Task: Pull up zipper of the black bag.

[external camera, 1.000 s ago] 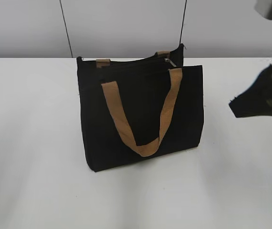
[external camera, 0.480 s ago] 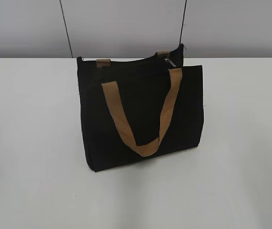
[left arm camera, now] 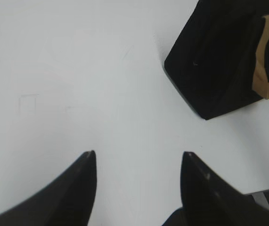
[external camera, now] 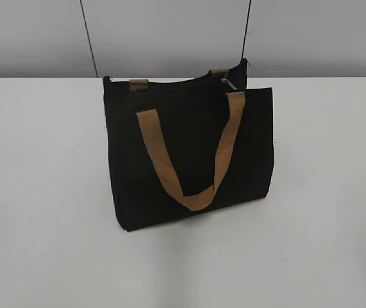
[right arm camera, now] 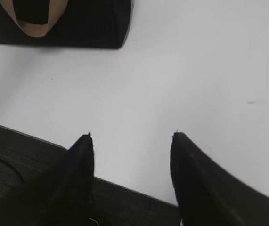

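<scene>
A rectangular black fabric bag with tan-brown webbing handle loops is being shown upright near the middle of the white table. A thin black zipper is being seen along its top rim, its long axis running left to right across the exterior view, with a small silvery metal pull tab lying at the right end.

Neither arm is being shown in the exterior view. The left gripper is being held with its jaws spread wide and empty over bare table, the bag lying ahead and to its right. The right gripper is likewise being held wide apart, holding nothing, near the table's front edge, the bag lying ahead and to its left. Since the tab sits at the right end, the right arm is being judged the nearer.
</scene>
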### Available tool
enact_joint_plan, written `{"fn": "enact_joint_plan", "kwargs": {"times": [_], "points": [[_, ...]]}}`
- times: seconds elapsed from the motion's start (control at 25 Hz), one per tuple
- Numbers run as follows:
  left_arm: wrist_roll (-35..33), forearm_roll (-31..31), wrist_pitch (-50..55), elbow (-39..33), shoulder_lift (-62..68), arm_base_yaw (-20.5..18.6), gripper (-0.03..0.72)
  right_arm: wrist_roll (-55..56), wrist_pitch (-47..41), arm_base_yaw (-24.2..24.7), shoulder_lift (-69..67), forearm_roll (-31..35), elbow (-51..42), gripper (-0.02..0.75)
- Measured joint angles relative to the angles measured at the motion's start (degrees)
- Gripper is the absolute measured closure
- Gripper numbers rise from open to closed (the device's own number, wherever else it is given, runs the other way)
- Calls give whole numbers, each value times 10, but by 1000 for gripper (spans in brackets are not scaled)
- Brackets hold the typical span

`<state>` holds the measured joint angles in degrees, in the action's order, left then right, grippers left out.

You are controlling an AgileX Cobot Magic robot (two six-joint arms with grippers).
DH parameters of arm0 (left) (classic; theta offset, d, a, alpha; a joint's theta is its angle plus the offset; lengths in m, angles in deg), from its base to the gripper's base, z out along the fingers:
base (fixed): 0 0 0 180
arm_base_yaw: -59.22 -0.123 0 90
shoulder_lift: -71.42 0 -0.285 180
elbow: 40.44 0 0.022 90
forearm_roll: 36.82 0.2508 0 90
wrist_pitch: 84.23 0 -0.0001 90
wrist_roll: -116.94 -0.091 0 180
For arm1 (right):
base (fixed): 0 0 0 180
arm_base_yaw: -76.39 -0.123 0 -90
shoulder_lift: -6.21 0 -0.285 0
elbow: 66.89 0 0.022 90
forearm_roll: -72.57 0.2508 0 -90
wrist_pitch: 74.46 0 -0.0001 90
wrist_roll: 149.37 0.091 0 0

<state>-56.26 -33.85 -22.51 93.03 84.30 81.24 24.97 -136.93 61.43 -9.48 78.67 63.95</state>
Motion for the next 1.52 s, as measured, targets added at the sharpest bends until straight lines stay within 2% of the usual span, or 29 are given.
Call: {"fn": "enact_joint_plan", "kwargs": {"times": [0.36, 0.56, 0.92, 1.28, 1.52], "points": [[0, 2, -8, -5, 0, 0, 260, 2, -2, 0, 3, -35, -2, 363], [0, 3, -9, -5, 0, 0, 288, 3, -2, 0, 3, -42, -2, 365], [0, 3, -9, -5, 0, 0, 307, 4, -2, 0, 3, -28, -2, 366], [0, 3, -9, -5, 0, -1, 365, 5, -2, 0, 3, -26, -2, 366], [0, 3, -10, -5, -17, -38, 399, 5, -2, 42, 13, -24, -2, 366]]}}
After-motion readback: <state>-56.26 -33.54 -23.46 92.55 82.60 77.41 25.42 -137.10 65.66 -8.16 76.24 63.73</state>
